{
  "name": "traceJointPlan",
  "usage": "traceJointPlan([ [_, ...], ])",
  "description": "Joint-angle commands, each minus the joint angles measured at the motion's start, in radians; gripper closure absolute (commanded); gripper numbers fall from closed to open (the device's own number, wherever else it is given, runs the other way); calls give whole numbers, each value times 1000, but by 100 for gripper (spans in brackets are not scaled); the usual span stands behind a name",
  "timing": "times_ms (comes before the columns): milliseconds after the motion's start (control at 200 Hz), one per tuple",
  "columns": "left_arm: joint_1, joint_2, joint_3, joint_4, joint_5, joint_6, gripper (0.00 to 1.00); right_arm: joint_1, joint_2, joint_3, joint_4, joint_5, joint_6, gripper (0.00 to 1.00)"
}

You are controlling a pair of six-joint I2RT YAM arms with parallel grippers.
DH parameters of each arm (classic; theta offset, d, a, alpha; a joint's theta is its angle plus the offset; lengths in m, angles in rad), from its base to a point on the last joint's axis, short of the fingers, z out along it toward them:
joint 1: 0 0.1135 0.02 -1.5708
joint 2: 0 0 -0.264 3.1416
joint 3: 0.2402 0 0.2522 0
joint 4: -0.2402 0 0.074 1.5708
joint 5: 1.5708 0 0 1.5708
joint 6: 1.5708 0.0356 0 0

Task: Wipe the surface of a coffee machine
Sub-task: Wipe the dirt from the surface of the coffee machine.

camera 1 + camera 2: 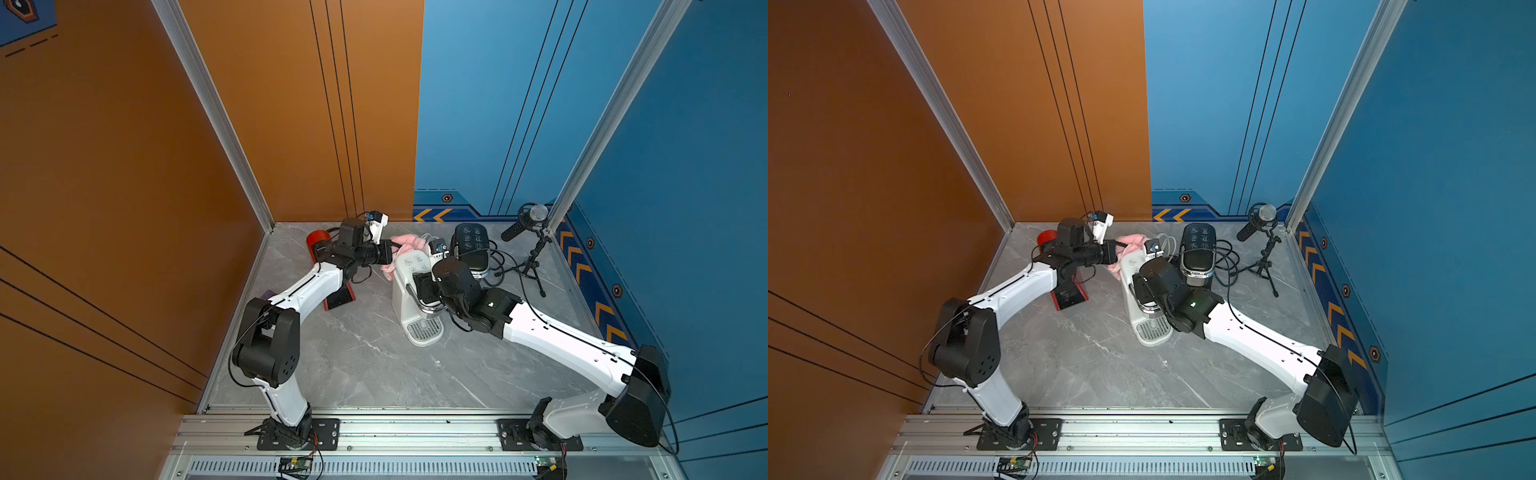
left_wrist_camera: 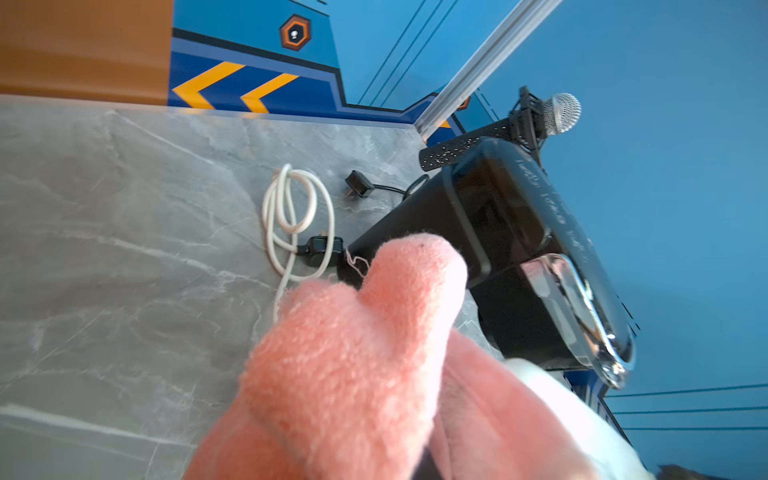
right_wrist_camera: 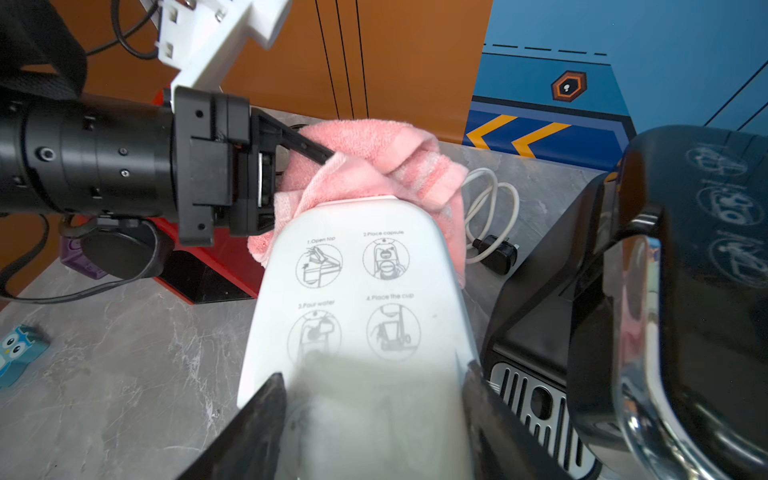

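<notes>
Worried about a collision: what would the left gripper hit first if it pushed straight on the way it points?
Past the pink cloth it grips, the left gripper would likely meet the black coffee machine first, perhaps skimming the rear edge of the white coffee machine; depth is unclear.

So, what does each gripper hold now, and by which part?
The left gripper pinches the pink towel at a bunched fold; the right gripper clamps the white coffee machine by the sides of its top.

— What is sitting on the grey marble tabletop (image 1: 353, 365)?
— A white coffee machine (image 1: 404, 301) is standing mid-table, a black coffee machine (image 1: 471, 245) just beside it. A red appliance (image 1: 318, 241) and a microphone tripod (image 1: 534, 266) are flanking them, and a coiled white cable (image 2: 291, 216) is lying behind.
</notes>
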Motion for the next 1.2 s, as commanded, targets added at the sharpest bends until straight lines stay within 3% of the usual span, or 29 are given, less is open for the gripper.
traceJointPlan([
  [0,-39,-7,20,-12,166,49,100,-21,19,-78,-218,-39,11,32],
  [766,-74,209,-133,-11,-77,145,100,-24,20,-110,-202,-65,38,33],
  [986,-57,120,-116,-17,-56,134,100,-23,6,-108,-203,-73,42,33],
  [1196,-40,-10,0,-112,2,147,100,-32,-62,-100,-220,-105,51,32],
])
